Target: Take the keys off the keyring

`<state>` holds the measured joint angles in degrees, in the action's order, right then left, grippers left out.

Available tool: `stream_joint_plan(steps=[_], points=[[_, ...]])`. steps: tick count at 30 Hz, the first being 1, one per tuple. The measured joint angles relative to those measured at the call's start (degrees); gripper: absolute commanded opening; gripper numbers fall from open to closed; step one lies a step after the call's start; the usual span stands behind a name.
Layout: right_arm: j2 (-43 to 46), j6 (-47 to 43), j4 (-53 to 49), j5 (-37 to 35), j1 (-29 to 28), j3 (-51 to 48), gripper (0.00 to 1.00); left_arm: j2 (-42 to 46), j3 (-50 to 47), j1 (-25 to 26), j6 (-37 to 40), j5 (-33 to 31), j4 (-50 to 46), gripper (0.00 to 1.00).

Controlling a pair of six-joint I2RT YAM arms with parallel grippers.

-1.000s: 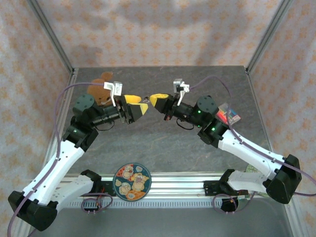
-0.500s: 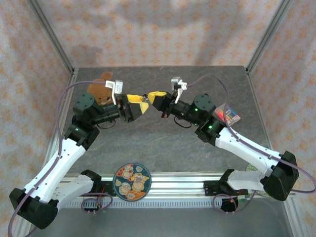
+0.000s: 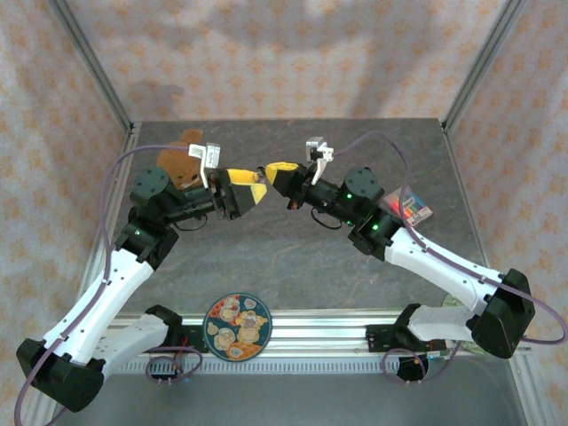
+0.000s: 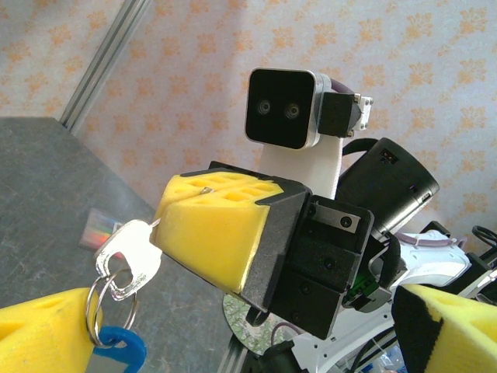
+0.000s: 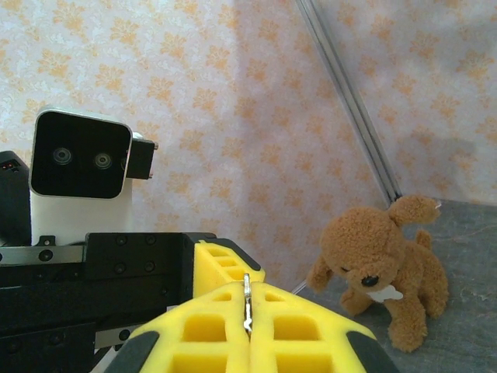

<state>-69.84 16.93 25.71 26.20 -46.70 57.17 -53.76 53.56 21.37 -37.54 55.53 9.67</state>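
Observation:
Both grippers meet in mid-air above the table. My right gripper [image 3: 272, 171] [image 5: 247, 311] is shut on a pale silvery key [image 4: 129, 249]; its thin edge [image 5: 247, 299] shows between the yellow pads. From the key hang the keyring [image 4: 107, 301] and a blue tag [image 4: 118, 350]. My left gripper [image 3: 256, 187] [image 4: 241, 334] is open, its yellow fingers [image 4: 43, 326] far apart. The ring hangs right at the tip of one finger; I cannot tell whether they touch.
A brown plush dog [image 3: 182, 161] [image 5: 384, 268] sits at the back left of the grey table [image 3: 293, 257]. A round patterned plate [image 3: 238, 327] lies on the near rail. A colourful packet [image 3: 410, 206] lies on the right.
The right gripper has drifted a little toward the back wall and to the left, closer to the left gripper. The key stays in the right gripper.

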Motion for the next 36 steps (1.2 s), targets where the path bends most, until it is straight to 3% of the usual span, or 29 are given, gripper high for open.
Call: stream_joint_plan(steps=[15,28,36], points=[[0.7,-7.8,-1.9,-6.8,-3.8,0.0,0.0,0.0,0.0,0.0,0.0,-0.1,-0.2,0.93],[2.6,-16.9,-4.3,-18.1,-9.3,0.0,0.0,0.1,1.2,0.0,1.6,-1.3,-2.9,0.93],[2.5,-19.2,-4.3,-22.0,-9.5,0.0,0.0,0.5,1.2,0.0,1.5,-2.0,-3.1,0.93]])
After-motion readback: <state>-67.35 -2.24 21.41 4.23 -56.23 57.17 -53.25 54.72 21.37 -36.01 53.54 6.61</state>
